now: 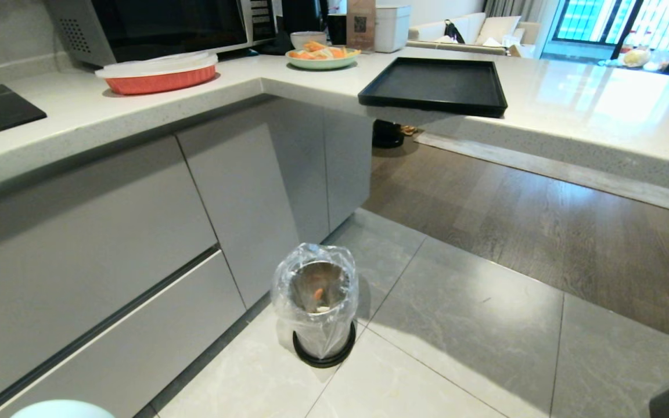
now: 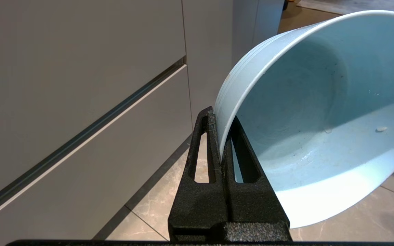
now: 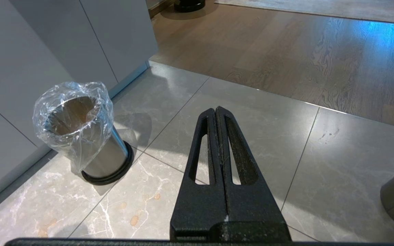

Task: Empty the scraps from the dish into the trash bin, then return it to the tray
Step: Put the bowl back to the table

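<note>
Pale blue-white round dish (image 2: 320,130) clamped at rim by left gripper (image 2: 222,150), low beside grey cabinets, tilted, nearly emptied. Right gripper (image 3: 219,136) closed, empty. Scraps (image 1: 318,294) apparently dumped in bag-lined shiny metal trash bin (image 1: 316,302). Next: lift to black rectangular tray (image 1: 434,87), set down flat.
</note>
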Tool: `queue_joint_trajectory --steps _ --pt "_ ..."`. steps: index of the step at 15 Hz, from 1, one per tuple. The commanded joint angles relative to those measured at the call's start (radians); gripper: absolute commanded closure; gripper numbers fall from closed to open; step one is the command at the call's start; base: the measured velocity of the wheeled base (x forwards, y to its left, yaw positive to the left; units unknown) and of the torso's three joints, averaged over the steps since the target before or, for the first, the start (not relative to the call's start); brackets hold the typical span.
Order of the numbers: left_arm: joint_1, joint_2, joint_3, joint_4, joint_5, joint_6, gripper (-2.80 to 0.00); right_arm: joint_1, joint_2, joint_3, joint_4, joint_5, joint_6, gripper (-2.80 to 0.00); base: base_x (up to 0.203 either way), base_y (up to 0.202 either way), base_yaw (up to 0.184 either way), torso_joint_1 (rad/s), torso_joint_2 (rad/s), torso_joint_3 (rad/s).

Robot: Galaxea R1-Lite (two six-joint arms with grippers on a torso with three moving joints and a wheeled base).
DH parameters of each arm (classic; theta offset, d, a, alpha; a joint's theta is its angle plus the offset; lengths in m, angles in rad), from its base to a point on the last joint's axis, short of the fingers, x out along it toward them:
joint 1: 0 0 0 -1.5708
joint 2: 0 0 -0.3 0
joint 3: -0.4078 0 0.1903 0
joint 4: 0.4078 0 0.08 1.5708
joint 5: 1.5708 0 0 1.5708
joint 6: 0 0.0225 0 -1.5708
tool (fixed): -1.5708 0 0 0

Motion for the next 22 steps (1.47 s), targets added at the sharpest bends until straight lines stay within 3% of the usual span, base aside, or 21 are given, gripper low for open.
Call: queue_joint_trajectory --steps 1,22 --pt "0.0 0.001 0.0 0.0 0.0 0.002 0.0 0.0 0.0 0.0 0.0 0.0 0.001 0.0 0.0 0.0 0.0 0.0 0.0 0.0" --pt "0.0 0.001 0.0 0.0 0.0 -0.001 0.0 0.0 0.0 0.0 0.0 0.0 0.001 0.0 0.0 0.0 0.0 0.0 0.0 0.0"
